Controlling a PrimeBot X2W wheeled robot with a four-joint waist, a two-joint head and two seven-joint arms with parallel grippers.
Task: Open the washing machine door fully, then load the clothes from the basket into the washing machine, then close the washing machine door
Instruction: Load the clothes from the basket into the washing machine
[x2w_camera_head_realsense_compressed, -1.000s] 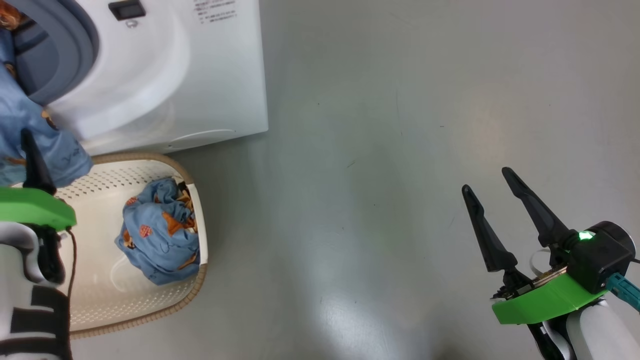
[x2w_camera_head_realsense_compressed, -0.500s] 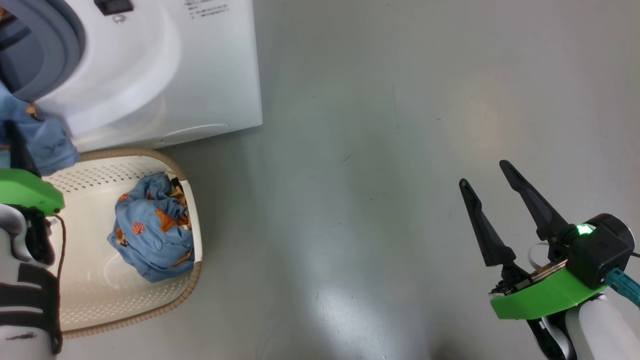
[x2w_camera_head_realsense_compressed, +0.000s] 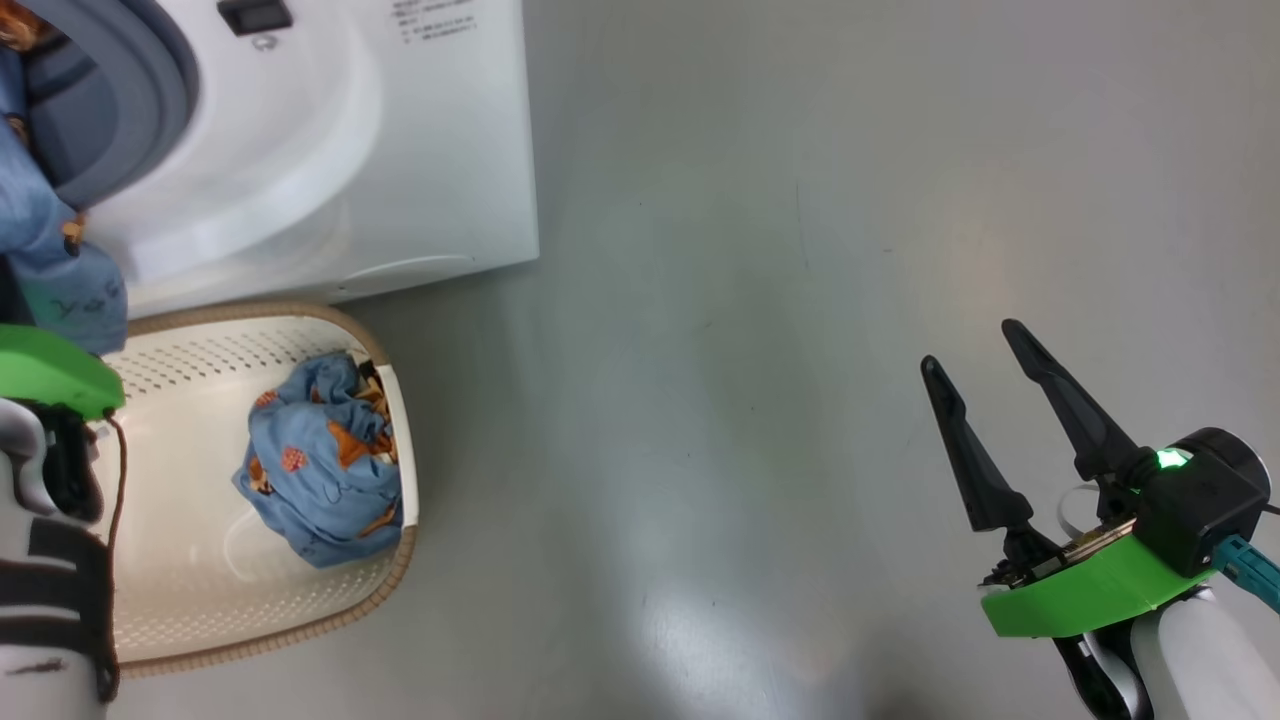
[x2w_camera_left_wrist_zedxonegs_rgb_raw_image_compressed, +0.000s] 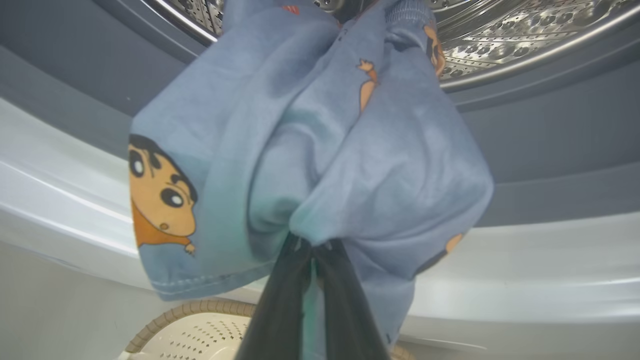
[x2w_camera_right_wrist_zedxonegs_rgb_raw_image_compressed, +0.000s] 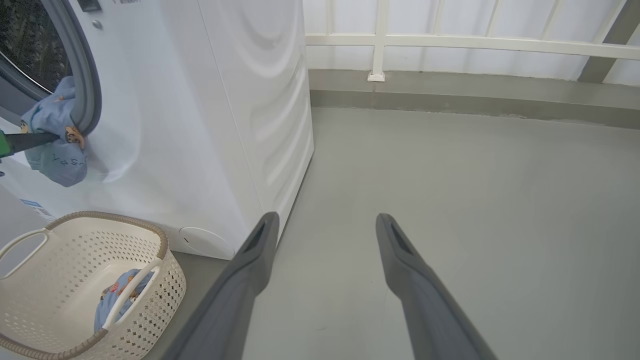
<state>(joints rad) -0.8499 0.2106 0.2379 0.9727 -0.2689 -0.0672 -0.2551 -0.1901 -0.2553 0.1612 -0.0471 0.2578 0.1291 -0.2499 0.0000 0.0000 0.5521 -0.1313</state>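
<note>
1. At the washing machine (x2w_camera_head_realsense_compressed: 400, 150) mouth, the left tool (x2w_camera_left_wrist_zedxonegs_rgb_raw_image_compressed: 312, 247) is clamped on a blue garment (x2w_camera_left_wrist_zedxonegs_rgb_raw_image_compressed: 310, 150) draped over the grey gasket (x2w_camera_left_wrist_zedxonegs_rgb_raw_image_compressed: 550, 145) lip.
2. Another blue bundle (x2w_camera_head_realsense_compressed: 320, 465) lies against the basket (x2w_camera_head_realsense_compressed: 200, 350) right wall, just below the machine's front.
3. Right tool (x2w_camera_head_realsense_compressed: 970, 347), fingers spread and empty, hovers over grey floor (x2w_camera_head_realsense_compressed: 750, 300), well apart from both.

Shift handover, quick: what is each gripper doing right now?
Left gripper: shut on the blue garment at the washing machine opening.
Right gripper: open, holding nothing.
</note>
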